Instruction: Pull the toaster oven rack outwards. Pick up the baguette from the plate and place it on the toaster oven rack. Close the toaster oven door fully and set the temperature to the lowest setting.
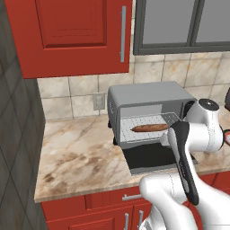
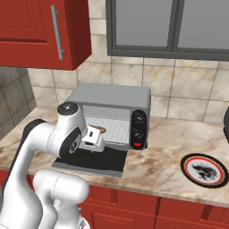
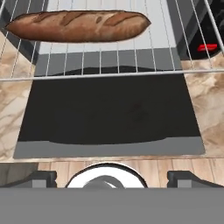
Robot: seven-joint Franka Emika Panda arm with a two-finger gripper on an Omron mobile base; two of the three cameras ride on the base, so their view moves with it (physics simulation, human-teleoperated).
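At the left of the counter [image 1: 76, 157] nothing lies in the arm's way. The toaster oven [image 1: 150, 96] stands against the tiled wall with its toaster oven rack [image 1: 143, 128] pulled out, and the baguette [image 1: 149, 128] lies across that rack, lengthwise, near its middle. The toaster oven door [image 1: 150, 159] hangs open, flat over the counter in front of the cavity. The gripper [image 3: 111, 177] hovers above the door's front edge, empty; its 2 fingers [image 3: 41, 178] sit wide apart.

The main risk, as I judge it: the rack juts out over the door, so swinging the door up may jam against it or jolt the baguette off. The door's thin edge could also slip from the fingers partway and drop back.

Further right are the 2 knobs [image 2: 139, 126] on the black strip; the arm's wrist and hand crowd the oven front and could knock them. The emptied plate [image 2: 205, 170] sits well apart at the far right.
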